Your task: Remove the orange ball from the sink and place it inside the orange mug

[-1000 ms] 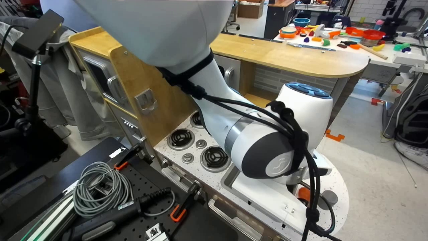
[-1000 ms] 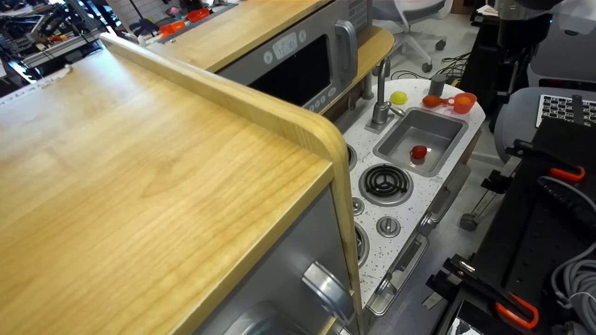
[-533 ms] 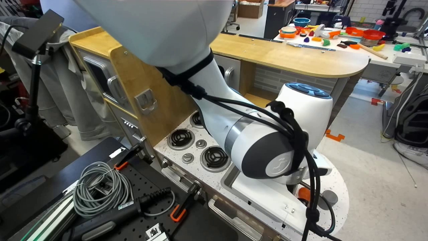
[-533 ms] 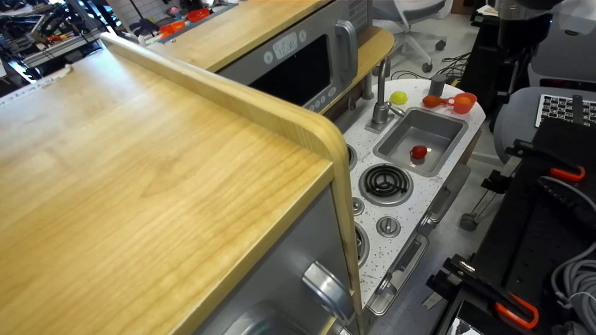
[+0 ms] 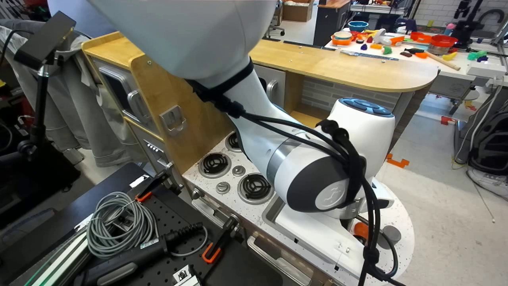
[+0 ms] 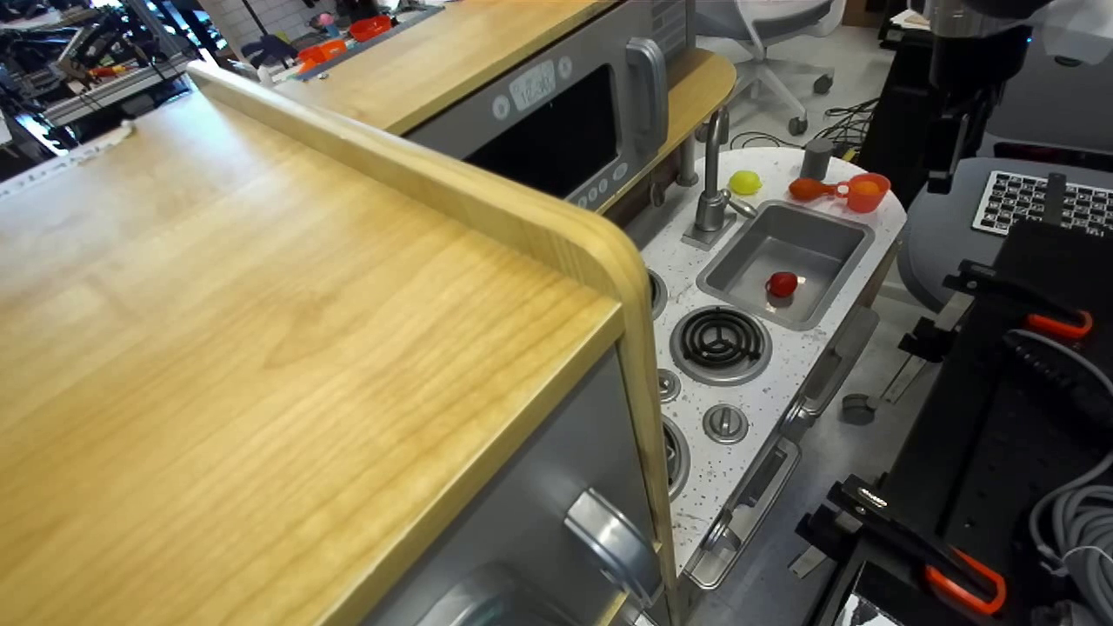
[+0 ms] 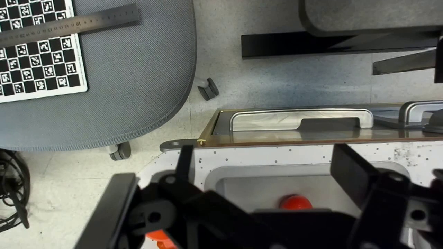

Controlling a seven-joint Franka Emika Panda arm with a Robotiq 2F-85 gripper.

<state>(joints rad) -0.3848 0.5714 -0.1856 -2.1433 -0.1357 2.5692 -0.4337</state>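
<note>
The orange ball, which looks red here, lies on the floor of the grey sink. In the wrist view the ball is partly hidden by the gripper body. The orange mug stands on the counter beyond the sink, beside a red-orange spoon-like thing. A lighter orange patch shows inside the mug; I cannot tell what it is. My gripper is open and empty, its fingers wide apart high up, off past the sink's front edge. In an exterior view it hangs at the upper right.
A yellow ball, the faucet and a grey cylinder stand around the sink. Black burners lie beside it. A grey chair bears a checkered board and a ruler. A black cart stands along the counter.
The grey chair with the checkered board has shifted left in an exterior view. The arm, the ball and the mug show no visible movement.
</note>
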